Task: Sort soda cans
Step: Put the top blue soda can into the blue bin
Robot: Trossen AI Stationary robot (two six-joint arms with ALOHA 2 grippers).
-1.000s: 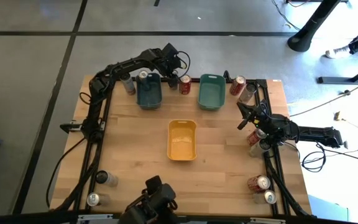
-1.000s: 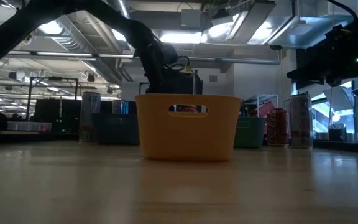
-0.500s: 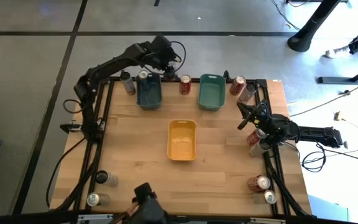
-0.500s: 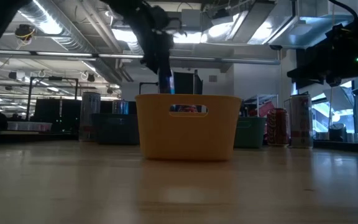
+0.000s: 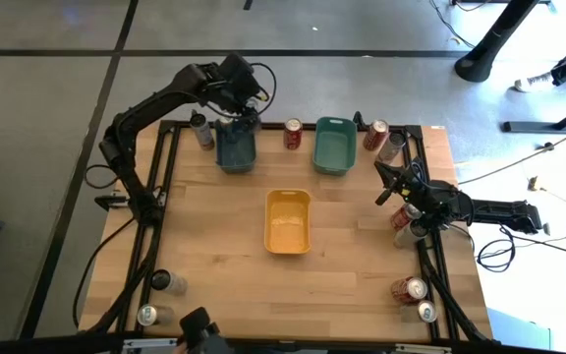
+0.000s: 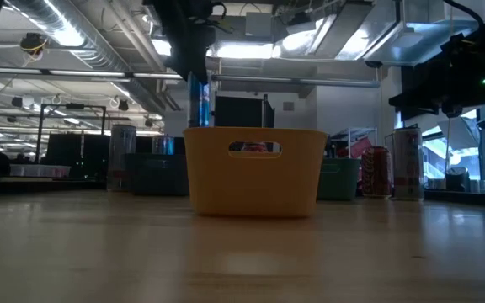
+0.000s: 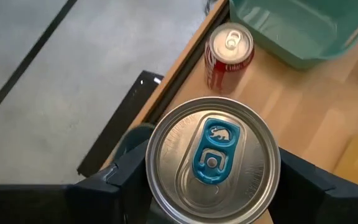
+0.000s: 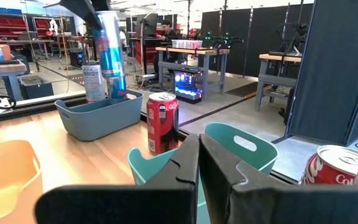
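Here the left gripper [image 5: 238, 110] grasps a blue-and-silver can [image 8: 110, 53] by its sides, above the far-left teal bin [image 5: 235, 152]. The can looks light, rigid and smooth — likely slippery, and dentable if squeezed hard; a mid-body hold suits it. Its printing is too small to read. The right gripper [image 5: 385, 183], clenched empty, waits at the right edge.
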